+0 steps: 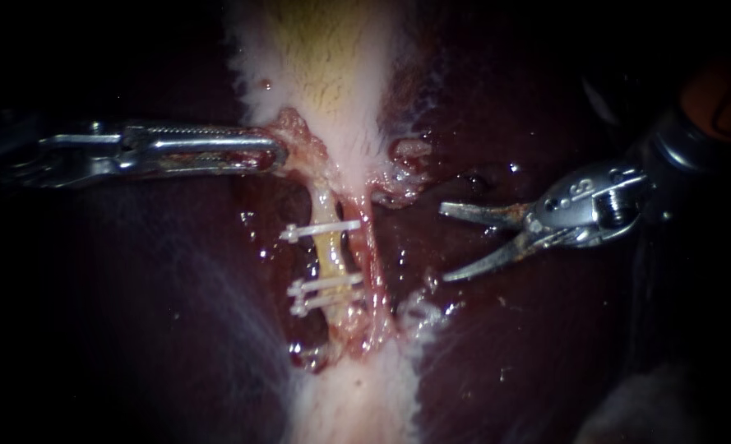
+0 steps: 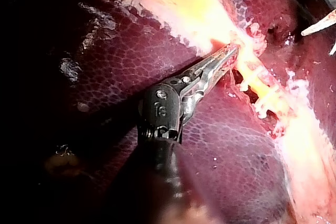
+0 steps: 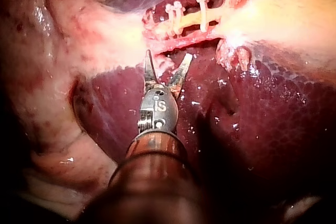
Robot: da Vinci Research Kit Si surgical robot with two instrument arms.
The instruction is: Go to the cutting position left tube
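Observation:
Two tubes run side by side below the gallbladder [image 1: 332, 57]: a yellow left tube [image 1: 330, 251] and a reddish right tube [image 1: 371, 247]. The left tube carries one white clip [image 1: 320, 231] higher up and two clips [image 1: 322, 294] lower down, with bare tube between. My left instrument [image 1: 276, 153] is shut on a fold of tissue at the gallbladder's lower end [image 2: 233, 51]. My right instrument [image 1: 444, 244] stands open to the right of both tubes, apart from them. In the right wrist view its open jaws [image 3: 168, 59] point at the reddish tube [image 3: 184, 39], with the clipped yellow tube [image 3: 191, 22] beyond it.
Dark red liver [image 1: 529, 345] lies on both sides of the tubes. Ragged pale tissue [image 1: 406, 168] sits between my right instrument and the tubes. A pale band of tissue [image 1: 357, 395] continues below the clips. A tip of my right instrument [image 2: 317, 27] shows in the left wrist view.

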